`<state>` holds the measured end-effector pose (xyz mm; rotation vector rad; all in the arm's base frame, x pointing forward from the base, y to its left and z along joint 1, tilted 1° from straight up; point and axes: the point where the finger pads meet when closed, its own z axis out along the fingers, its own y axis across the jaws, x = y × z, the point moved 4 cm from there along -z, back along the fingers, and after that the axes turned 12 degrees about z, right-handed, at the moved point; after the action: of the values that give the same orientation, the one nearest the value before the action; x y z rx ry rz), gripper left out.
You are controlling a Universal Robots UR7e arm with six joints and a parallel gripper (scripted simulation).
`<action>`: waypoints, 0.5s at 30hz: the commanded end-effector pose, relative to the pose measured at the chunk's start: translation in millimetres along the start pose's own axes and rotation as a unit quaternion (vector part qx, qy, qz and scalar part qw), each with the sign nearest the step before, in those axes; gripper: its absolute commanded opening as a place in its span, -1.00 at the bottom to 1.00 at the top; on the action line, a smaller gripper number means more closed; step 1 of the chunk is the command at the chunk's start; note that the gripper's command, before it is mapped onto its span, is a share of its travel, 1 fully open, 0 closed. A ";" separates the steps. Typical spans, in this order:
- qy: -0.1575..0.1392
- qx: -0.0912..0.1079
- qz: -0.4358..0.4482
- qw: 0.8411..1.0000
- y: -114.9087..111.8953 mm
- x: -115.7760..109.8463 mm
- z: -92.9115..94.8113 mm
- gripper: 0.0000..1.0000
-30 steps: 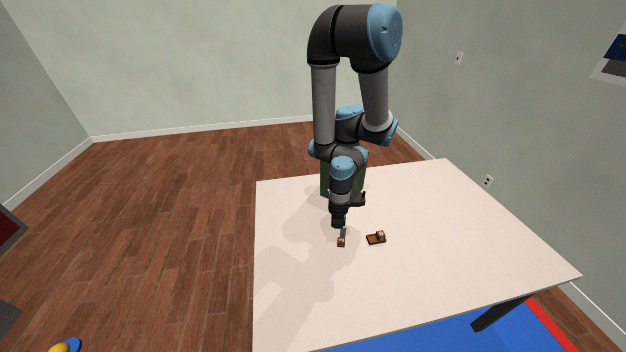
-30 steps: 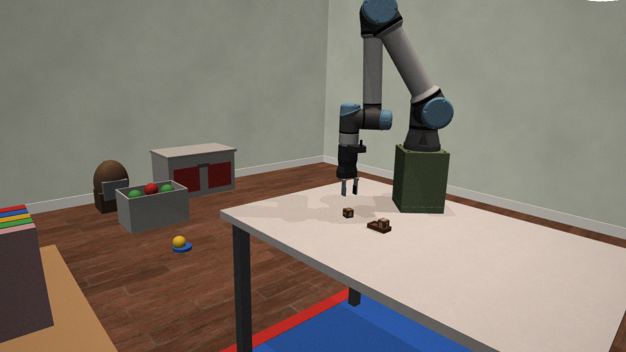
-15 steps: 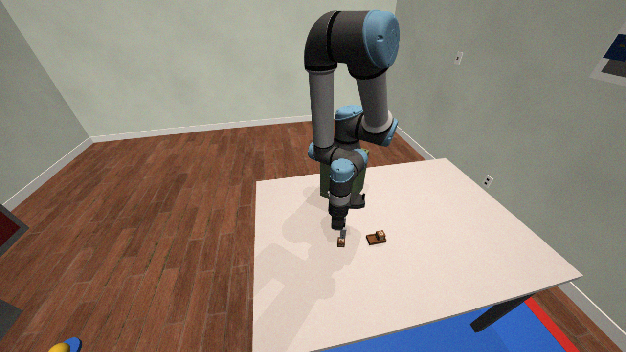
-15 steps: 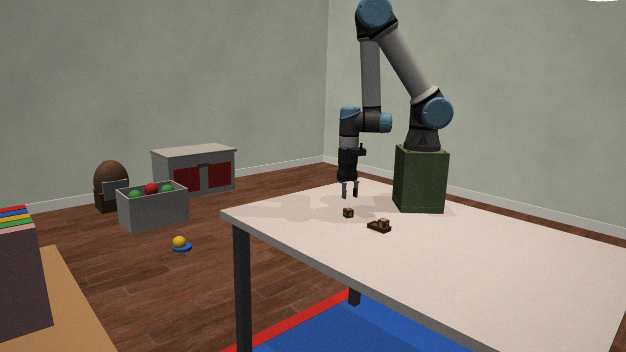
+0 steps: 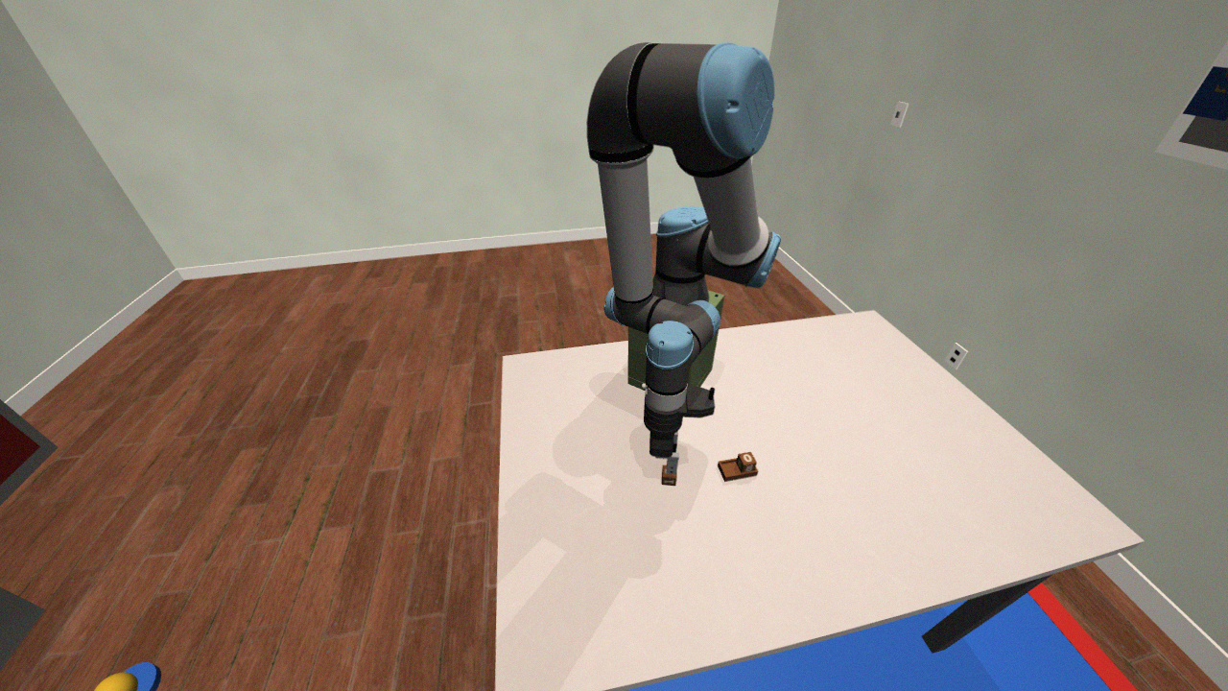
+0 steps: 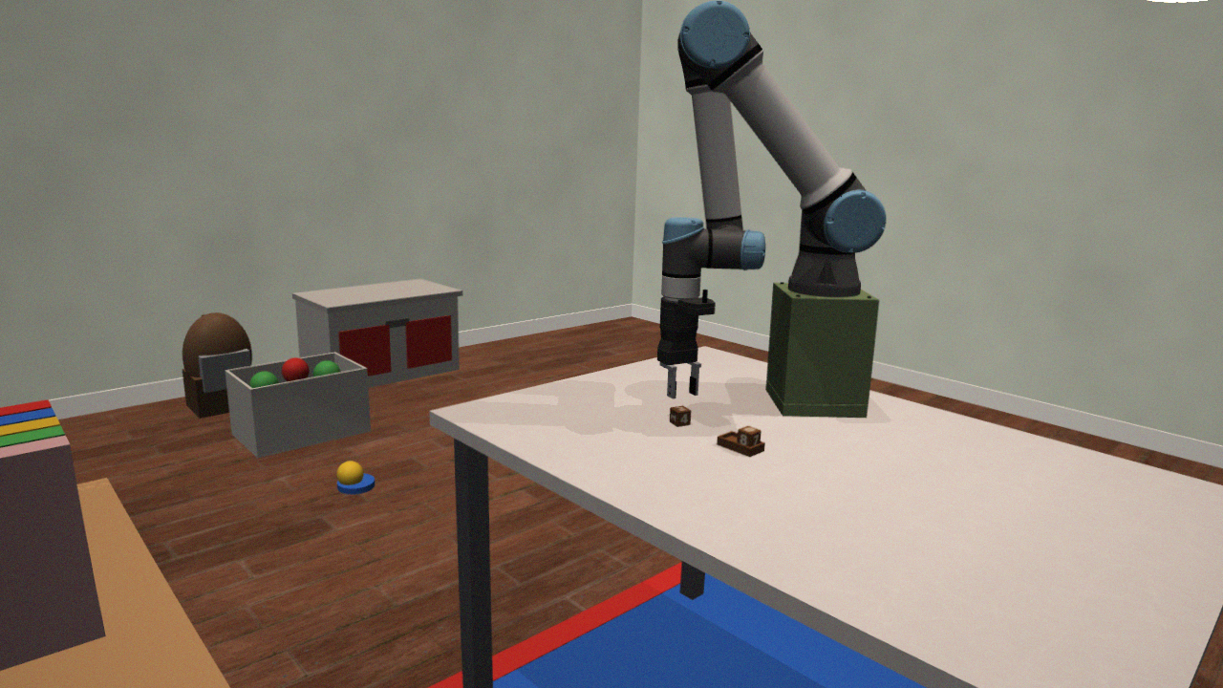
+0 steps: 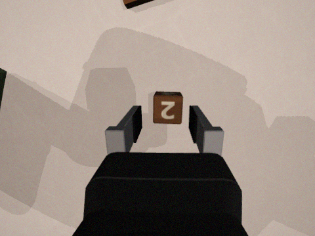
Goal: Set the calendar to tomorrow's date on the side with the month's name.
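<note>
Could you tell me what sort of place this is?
Probably a playroom: a bin of coloured balls and a yellow ball stand on the wooden floor.

Tray (image 7: 140,2) cropped by wrist view's edge

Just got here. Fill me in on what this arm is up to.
The robot arm is resetting a cube calendar to the next date. Its gripper is open, above a loose cube on the table, holding nothing. That cube has a 2 on top. The other cube sits in the tray, with room beside it. The date isn't set yet; picking up the loose cube is probably next.
</note>
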<state>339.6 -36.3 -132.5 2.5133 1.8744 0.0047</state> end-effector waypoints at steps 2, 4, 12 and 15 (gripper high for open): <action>-0.001 -0.004 -0.001 1.000 3.2 -0.3 8.6 0.80; -0.001 -0.004 -0.001 1.000 3.2 -0.3 9.9 0.80; -0.001 -0.004 -0.001 1.000 3.3 -0.3 17.3 0.80; -0.001 -0.004 -0.001 1.000 3.3 -0.3 18.7 0.80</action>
<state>340.3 -36.6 -148.1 2.5121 1.8734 0.0056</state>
